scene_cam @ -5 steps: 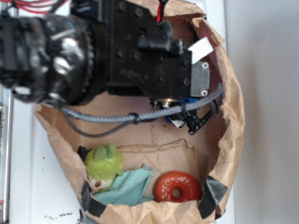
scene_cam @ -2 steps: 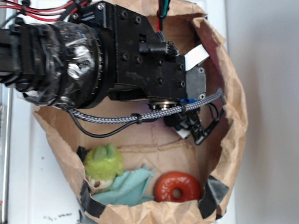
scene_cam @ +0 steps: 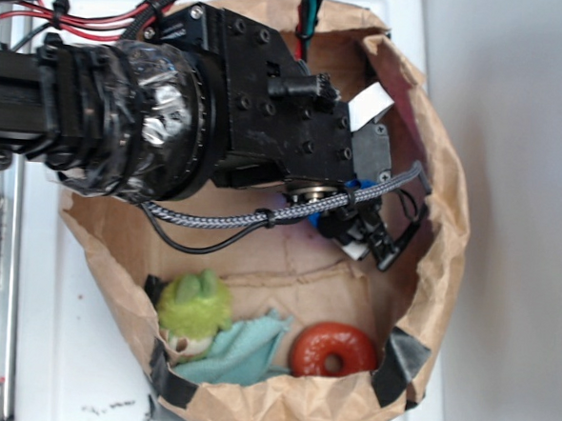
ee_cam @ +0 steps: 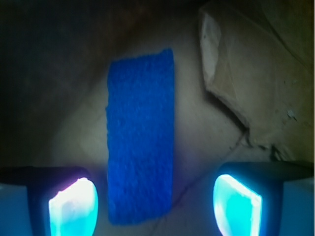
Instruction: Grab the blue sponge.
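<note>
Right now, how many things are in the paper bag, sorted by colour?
Blue: 1, the sponge
Green: 1, the plush toy
Teal: 1, the cloth
Red: 1, the ring
Total: 4

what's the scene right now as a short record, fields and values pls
target: blue sponge, flat on the floor of the paper bag
gripper: gripper open, one finger on each side of the sponge, not touching it
sponge in exterior view: mostly hidden under the arm
other items: green plush toy, teal cloth, red ring at the bag's near edge
grasp: not yet made
</note>
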Motion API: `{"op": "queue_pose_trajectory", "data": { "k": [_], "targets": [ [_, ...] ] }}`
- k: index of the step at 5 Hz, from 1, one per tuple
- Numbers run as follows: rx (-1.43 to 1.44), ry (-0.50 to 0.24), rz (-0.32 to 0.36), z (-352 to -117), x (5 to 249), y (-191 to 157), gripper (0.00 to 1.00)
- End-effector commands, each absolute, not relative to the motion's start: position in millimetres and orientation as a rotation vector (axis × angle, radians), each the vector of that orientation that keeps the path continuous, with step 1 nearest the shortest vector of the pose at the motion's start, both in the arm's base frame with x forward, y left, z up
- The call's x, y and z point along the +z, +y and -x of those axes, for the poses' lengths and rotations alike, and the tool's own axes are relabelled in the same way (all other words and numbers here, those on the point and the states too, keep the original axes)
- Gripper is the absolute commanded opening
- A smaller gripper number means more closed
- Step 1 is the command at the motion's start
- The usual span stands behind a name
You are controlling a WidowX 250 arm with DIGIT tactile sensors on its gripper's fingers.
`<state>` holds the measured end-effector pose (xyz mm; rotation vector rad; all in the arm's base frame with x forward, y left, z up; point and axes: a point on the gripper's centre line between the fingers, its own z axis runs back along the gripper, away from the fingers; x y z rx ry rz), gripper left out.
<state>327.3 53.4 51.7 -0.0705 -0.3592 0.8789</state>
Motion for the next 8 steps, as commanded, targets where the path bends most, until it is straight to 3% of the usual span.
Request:
{"op": "queue_pose_trajectory", "data": {
  "k": [1,2,3,5,6,7,8],
  "targets": [
    [0.887,-0.423,0.005,-343,46,59,1.0],
    [0.892,-0.426,-0.054,-349,33,58,1.0],
    [0.885,-0.394,-0.102,-354,29,59,0.0],
    [0.796,-0.397,0.052,-326,89,63,0.0],
    [0.701,-0.357,0.181,-305,121,67,0.0],
    [0.59,-0.203,0.103,-298,140,65,0.0],
    [0.445,-0.179,0.096,-283,160,68,0.0]
  ]
}}
